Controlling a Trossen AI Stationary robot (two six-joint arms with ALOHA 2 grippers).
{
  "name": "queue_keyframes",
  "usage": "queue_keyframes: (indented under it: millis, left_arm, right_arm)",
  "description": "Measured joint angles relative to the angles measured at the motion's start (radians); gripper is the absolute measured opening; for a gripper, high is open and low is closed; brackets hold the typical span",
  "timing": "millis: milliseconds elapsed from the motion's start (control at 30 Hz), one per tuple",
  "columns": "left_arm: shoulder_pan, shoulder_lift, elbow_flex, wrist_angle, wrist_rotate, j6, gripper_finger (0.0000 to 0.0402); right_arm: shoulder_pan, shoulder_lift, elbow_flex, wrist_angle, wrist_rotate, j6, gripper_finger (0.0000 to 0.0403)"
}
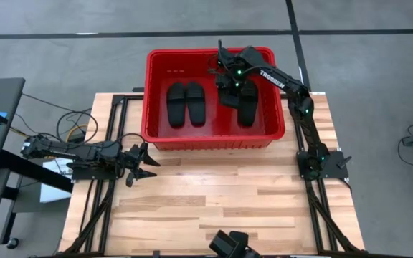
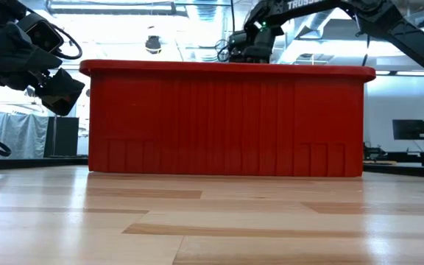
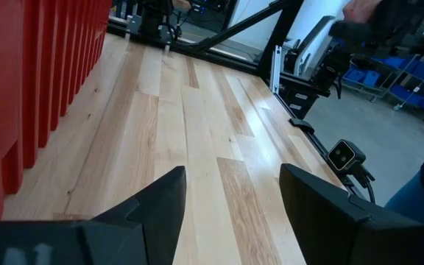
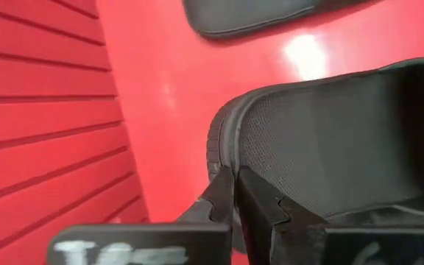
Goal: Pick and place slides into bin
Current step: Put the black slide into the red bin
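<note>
- Slides (image 1: 186, 104): two lie side by side inside the red bin (image 1: 156, 136); the others are at its right part.
- Right pincer (image 4: 234, 193), inside the bin, is clamped on the last slide's (image 4: 344, 140) rim.
- Left pincer (image 3: 230, 193) waits, fingers apart, over the bare tabletop (image 1: 221, 193).
- Only the release seems left.

arms: two, both matte black, built of jointed tubular links
right arm (image 1: 282, 80): white "TROSSEN" lettering along its forearm; small green lights glow at the wrist, elbow and base
left arm (image 1: 70, 152): black links with thin dark cables looping off toward 9 o'clock
right gripper (image 4: 235, 193): two dark plastic fingers with stepped, angular inner edges; white lettering on the body below, too blurred to read
left gripper (image 3: 230, 193): two broad black fingers with slanted, faceted tips
bases: black blocks bolted to black frame rails at the table's sides
</note>
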Motion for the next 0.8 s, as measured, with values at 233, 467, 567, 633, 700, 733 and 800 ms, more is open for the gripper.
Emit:
queue_keyframes:
  millis: [233, 467, 567, 633, 700, 733, 800]
  left_arm:
    - [0.000, 0.000, 0.000, 0.000, 0.000, 0.000, 0.0210]
    - [0.000, 0.000, 0.000, 0.000, 0.000, 0.000, 0.0210]
    - [0.000, 0.000, 0.000, 0.000, 0.000, 0.000, 0.0211]
    - [0.000, 0.000, 0.000, 0.000, 0.000, 0.000, 0.0211]
    - [0.000, 0.000, 0.000, 0.000, 0.000, 0.000, 0.0211]
    - [0.000, 0.000, 0.000, 0.000, 0.000, 0.000, 0.0211]
    - [0.000, 0.000, 0.000, 0.000, 0.000, 0.000, 0.0211]
  right_arm:
    - [0.019, 0.014, -0.148, 0.031, -0.020, 0.002, 0.0000]
    - [0.024, 0.015, -0.312, 0.119, -0.036, 0.001, 0.0000]
    - [0.025, 0.014, -0.356, 0.159, -0.047, 0.002, 0.0000]
    - [0.025, 0.015, -0.371, 0.173, -0.059, 0.002, 0.0000]
    - [0.024, 0.014, -0.373, 0.194, -0.070, 0.002, 0.0000]
    - [0.024, 0.014, -0.373, 0.209, -0.080, 0.003, 0.0000]
    - [0.025, 0.014, -0.373, 0.233, -0.104, 0.016, 0.0000]
